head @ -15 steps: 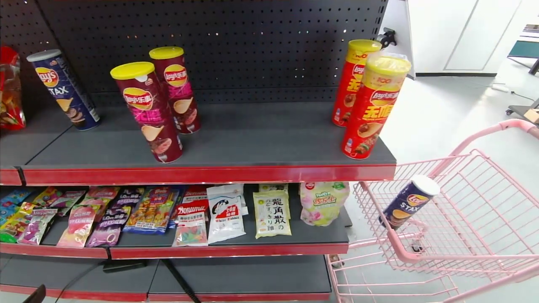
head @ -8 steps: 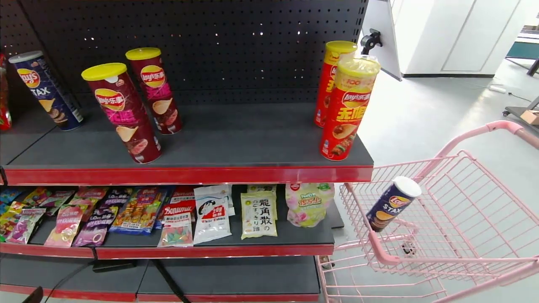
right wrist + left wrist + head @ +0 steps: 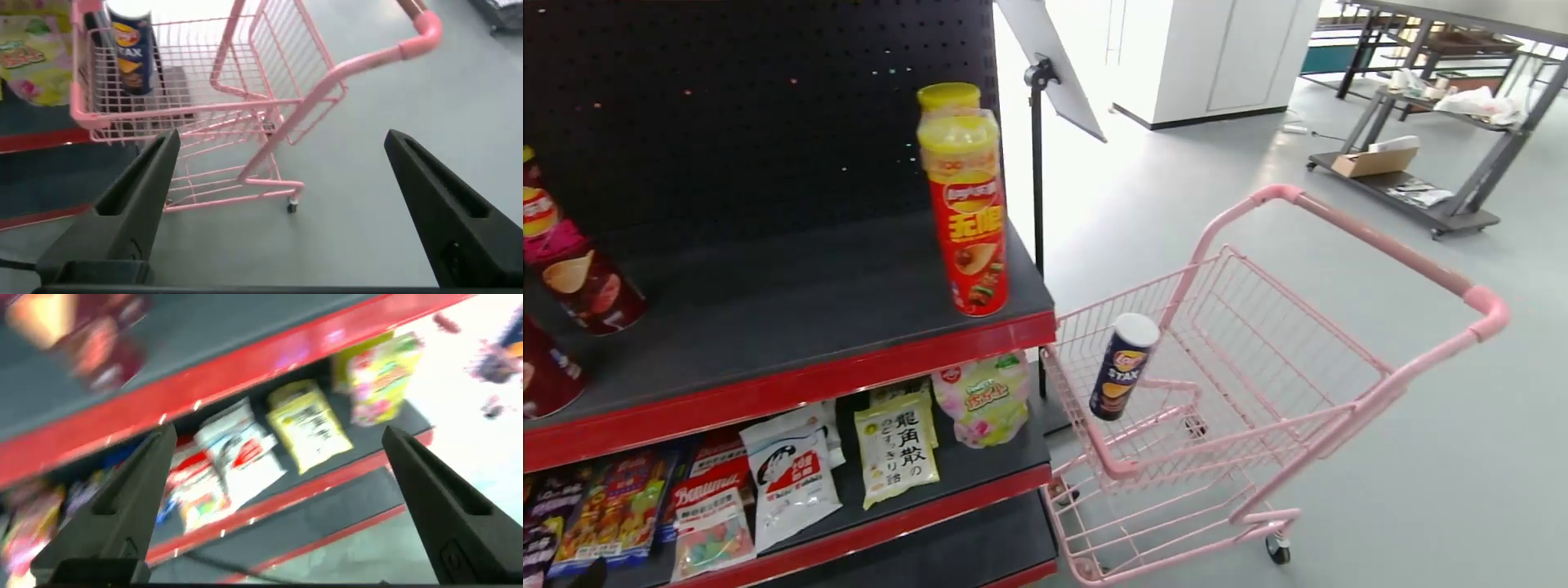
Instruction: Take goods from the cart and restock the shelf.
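Canister position inside the cart settles the coming reach. The blue canister [image 3: 1123, 367] stands in the cart [image 3: 1384, 246], in the corner nearest the shelf [image 3: 792, 302]. It rests against the cart's wire wall, its long axis close to upright and only slightly tipped, with the white lid at the top.

The right gripper [image 3: 281, 137] hangs outside the cart and faces its basket. Its fingers [image 3: 131, 204] are spread wide with nothing between them. The canister is well apart from them and off to one side of the gap, toward the cart's shelf-side corner.

The left gripper [image 3: 278, 431] points away from the cart at the shelf's lower tier, where snack packets [image 3: 306, 425] lie. Its fingers [image 3: 122, 506] are likewise spread and empty.

The cart sits on the robot's right, so the right arm looks the nearer one for the pick. The likely move is to swing that gripper toward the cart's shelf-side corner and come down over the rim. The fingers would then straddle the round body across its long axis.

The wire wall touching the canister probably leaves little room for a finger on that side. On the way out of the cart, the red canister [image 3: 968, 220] on the shelf end nearest the cart could be knocked.
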`<state>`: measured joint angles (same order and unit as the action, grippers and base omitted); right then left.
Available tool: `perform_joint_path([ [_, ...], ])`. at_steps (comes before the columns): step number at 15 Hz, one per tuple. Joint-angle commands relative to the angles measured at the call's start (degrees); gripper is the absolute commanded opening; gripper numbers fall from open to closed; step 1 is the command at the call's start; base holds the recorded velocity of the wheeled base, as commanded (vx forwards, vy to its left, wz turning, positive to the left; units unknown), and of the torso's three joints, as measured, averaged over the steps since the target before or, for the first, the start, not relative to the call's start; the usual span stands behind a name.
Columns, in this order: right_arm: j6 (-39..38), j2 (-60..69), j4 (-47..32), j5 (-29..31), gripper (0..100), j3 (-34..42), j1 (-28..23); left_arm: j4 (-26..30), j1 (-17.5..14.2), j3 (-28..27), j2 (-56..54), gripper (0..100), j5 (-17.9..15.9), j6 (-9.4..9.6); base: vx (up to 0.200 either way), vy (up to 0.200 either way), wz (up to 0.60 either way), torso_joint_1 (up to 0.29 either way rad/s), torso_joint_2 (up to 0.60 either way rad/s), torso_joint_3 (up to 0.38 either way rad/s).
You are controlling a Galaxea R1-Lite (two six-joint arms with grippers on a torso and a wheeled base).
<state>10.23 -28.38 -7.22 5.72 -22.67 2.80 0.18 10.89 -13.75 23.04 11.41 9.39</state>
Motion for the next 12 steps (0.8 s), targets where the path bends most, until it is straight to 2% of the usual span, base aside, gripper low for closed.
perform_joint_path([
  [1, 0.0, -0.1, 0.0, 0.0, 100, 0.0, -0.1, 0.1, 0.0, 0.0, -1.2, 100, 0.0, 0.46, 0.000, 0.000, 0.00, 0.000, 0.00, 0.000],
  [4, 0.0, -0.2, 0.0, 0.1, 100, 0.6, -0.2, 0.0, 0.0, 0.0, -2.2, 100, 0.0, 0.98, 0.000, 0.000, 0.00, 0.000, 0.00, 0.000],
  [7, 0.0, -0.2, 0.0, 0.1, 100, 1.3, -0.3, 0.1, 0.1, 0.0, -4.5, 100, -0.2, 2.92, 0.000, 0.000, 0.00, -0.017, 0.04, 0.025],
  [12, 0.0, -0.2, 0.0, 0.1, 100, 1.8, -0.2, 1.5, 0.2, 0.0, -7.2, 100, -1.4, 2.92, 0.000, 0.000, 0.00, -0.145, 0.39, 0.237],
])
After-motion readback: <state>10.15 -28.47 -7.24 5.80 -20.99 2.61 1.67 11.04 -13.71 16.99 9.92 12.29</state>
